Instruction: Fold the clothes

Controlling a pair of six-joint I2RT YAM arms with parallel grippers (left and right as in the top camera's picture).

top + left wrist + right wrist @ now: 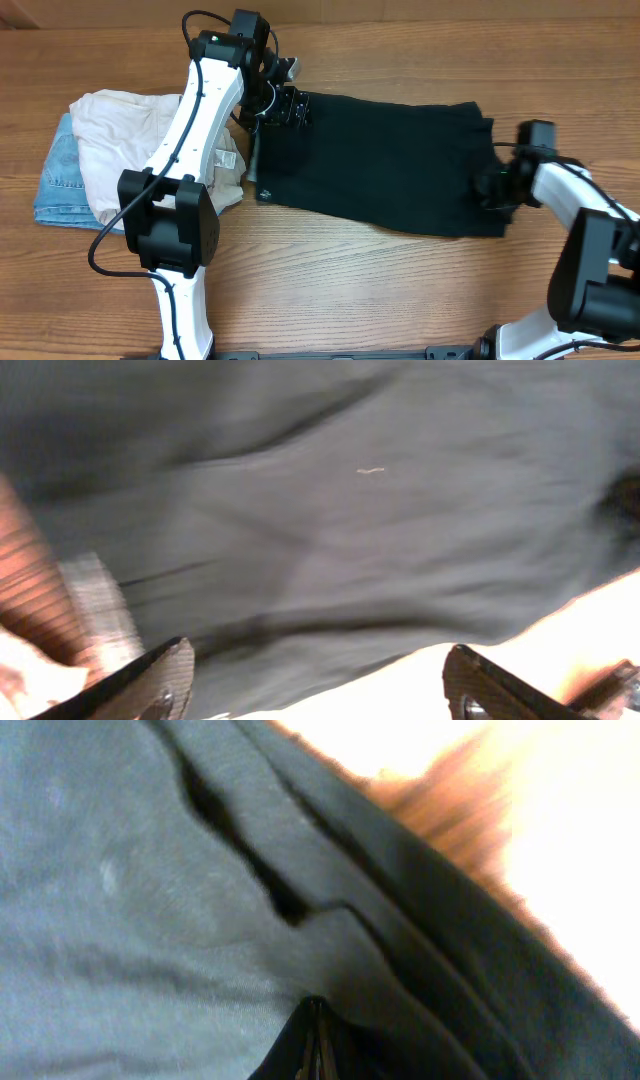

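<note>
A black garment point(380, 165) lies spread flat across the middle of the table. My left gripper point(283, 105) is open above its far left corner; in the left wrist view point(310, 685) both fingers show wide apart over the dark cloth point(350, 510), with nothing between them. My right gripper point(497, 187) is at the garment's right edge. In the right wrist view point(313, 1045) its fingers are pressed together on a fold of the black cloth point(150, 900).
A pile of clothes sits at the left: a cream garment point(120, 130) over a blue denim piece point(58, 175). The wooden table point(400, 290) shows in front of and behind the black garment.
</note>
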